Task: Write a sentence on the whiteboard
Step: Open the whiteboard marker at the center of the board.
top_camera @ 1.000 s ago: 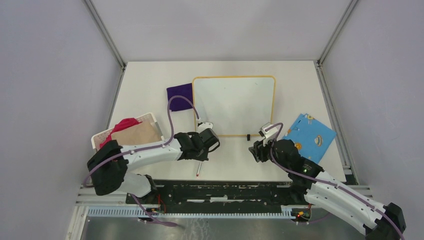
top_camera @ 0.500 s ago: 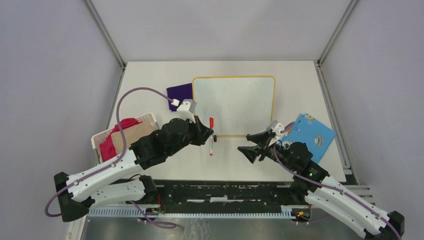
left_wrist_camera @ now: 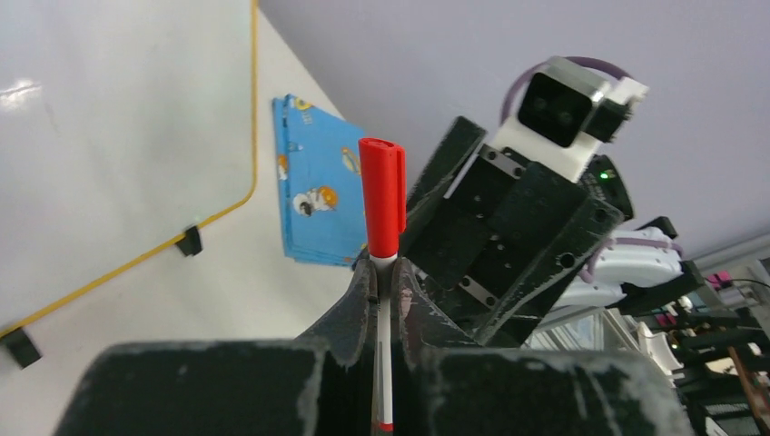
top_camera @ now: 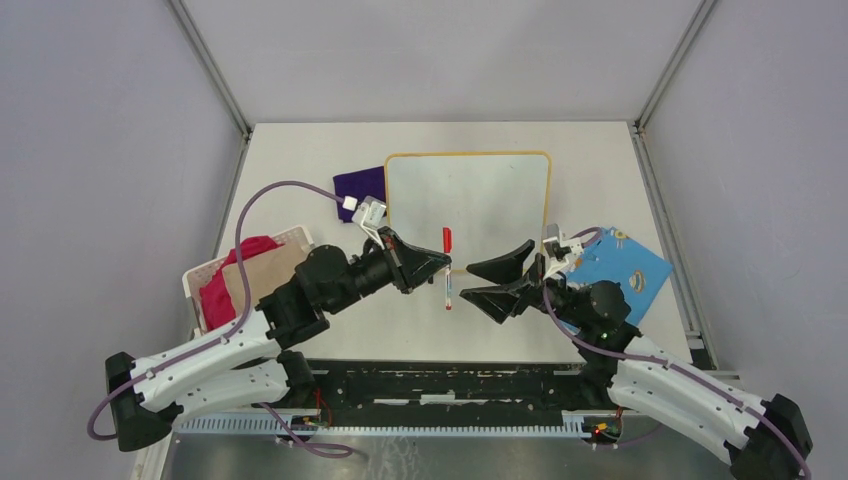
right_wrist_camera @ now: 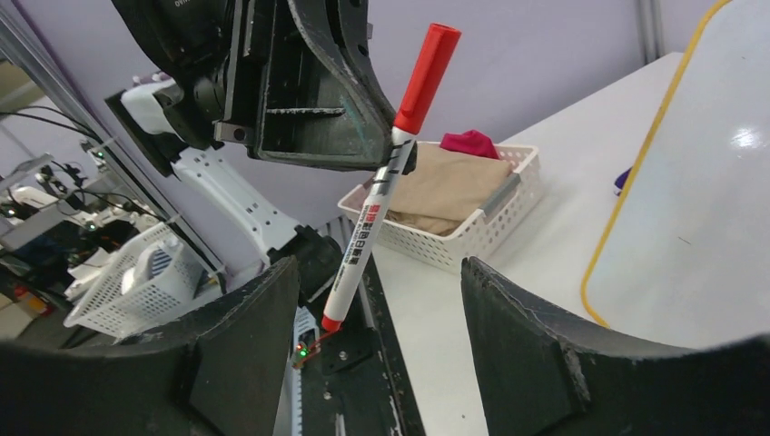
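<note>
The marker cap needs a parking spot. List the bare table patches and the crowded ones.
Bare: the strip behind the whiteboard; the far-right corner beyond the blue card; the far-left patch between basket and purple cloth. Crowded: the whiteboard's near edge, where left gripper, marker and open right gripper meet.

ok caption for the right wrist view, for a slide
Capped red marker held by the left gripper, in front of the open right gripper; blank whiteboard alongside.

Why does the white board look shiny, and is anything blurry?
Left wrist view: a bright glint on the board; the left end effector gripping the pen looks soft. Right wrist view: another glint; the right end effector looms blurred. Top view: evenly lit, sharp.
</note>
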### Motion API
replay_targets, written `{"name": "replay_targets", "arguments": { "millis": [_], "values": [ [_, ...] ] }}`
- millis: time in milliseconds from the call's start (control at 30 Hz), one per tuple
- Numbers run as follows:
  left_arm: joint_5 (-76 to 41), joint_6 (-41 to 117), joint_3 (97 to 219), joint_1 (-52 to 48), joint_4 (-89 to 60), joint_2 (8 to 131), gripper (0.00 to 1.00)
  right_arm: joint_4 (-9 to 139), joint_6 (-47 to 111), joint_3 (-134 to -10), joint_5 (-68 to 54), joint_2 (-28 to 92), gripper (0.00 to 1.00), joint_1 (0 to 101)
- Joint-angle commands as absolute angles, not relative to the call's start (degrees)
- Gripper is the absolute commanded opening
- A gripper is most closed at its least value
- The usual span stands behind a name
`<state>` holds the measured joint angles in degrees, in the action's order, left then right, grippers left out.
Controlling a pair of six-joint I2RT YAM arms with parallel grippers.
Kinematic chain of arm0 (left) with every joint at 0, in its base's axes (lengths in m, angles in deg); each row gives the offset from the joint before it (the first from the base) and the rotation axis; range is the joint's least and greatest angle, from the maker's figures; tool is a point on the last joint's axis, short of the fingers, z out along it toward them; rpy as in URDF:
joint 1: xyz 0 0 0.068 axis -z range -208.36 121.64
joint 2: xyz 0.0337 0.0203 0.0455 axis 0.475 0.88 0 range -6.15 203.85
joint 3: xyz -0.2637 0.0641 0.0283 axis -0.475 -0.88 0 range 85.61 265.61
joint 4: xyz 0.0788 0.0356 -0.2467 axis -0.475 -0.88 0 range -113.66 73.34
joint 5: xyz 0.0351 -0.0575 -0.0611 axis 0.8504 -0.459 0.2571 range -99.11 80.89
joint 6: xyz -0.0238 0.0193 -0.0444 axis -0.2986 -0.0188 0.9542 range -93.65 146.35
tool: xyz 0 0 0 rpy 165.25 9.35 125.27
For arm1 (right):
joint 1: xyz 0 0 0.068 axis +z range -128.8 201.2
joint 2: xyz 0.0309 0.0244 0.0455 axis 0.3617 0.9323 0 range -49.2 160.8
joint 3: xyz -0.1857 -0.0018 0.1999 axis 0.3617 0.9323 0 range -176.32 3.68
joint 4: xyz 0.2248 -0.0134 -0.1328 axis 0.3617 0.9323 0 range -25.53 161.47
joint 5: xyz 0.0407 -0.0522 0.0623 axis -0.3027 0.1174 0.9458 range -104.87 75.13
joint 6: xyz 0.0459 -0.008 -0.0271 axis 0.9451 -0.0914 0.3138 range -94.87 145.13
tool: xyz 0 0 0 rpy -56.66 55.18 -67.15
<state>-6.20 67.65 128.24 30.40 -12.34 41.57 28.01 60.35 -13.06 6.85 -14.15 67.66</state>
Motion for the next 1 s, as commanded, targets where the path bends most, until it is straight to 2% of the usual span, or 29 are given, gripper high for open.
{"name": "replay_targets", "arguments": {
  "millis": [0, 433, 633, 800, 900, 967],
  "values": [
    [-11.7, 68.1, 128.2, 30.7, -2.4, 40.4, 0.02, 16.6, 66.9, -16.5, 8.7, -10.9, 0.71, 67.7],
    [-13.8, 66.5, 128.5, 30.7, -1.0, 41.3, 0.02, 10.6, 71.8, -19.3, 10.7, -4.2, 0.66, 68.6],
    [-14.8, 66.6, 128.5, 30.7, 0.3, 41.9, 0.02, 9.8, 72.5, -20.0, 11.2, -2.2, 0.56, 69.7],
    [-16.2, 66.0, 128.9, 30.7, 0.3, 42.4, 0.02, 10.6, 72.7, -20.9, 11.6, -1.2, 0.41, 70.0],
    [-16.9, 65.7, 128.9, 30.7, 0.3, 42.4, 0.02, 10.7, 72.3, -21.0, 12.1, -1.4, 0.27, 70.2],
    [-17.7, 65.4, 129.0, 30.7, 0.3, 42.4, 0.02, 12.2, 70.8, -20.9, 12.1, -2.0, 0.13, 70.2]
  ]
}}
